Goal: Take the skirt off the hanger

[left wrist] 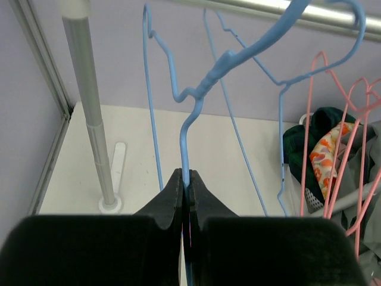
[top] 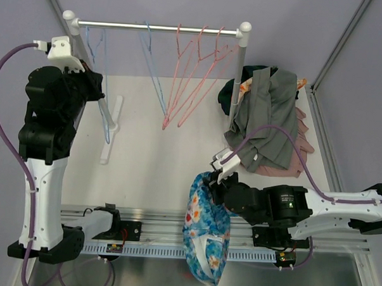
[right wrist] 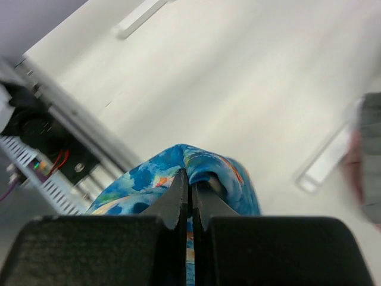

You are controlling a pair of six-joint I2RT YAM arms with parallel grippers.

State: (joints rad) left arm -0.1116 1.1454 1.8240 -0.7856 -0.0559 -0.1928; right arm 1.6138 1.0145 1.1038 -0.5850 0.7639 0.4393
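Over the table's (top: 158,167) near edge, my right gripper (right wrist: 190,179) is pinching the floral skirt (top: 206,235); my left gripper (left wrist: 186,179) is clamping the blue hanger (left wrist: 209,80) at the rack (top: 158,28), open table lying between them.

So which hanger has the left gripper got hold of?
The leftmost blue hanger, next to the rack's post: the left gripper is shut on its wire. The other blue hanger and the pink hangers hang free further right.

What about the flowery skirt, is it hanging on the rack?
No, the right gripper holds the skirt at the near edge of the table, far from the rack.
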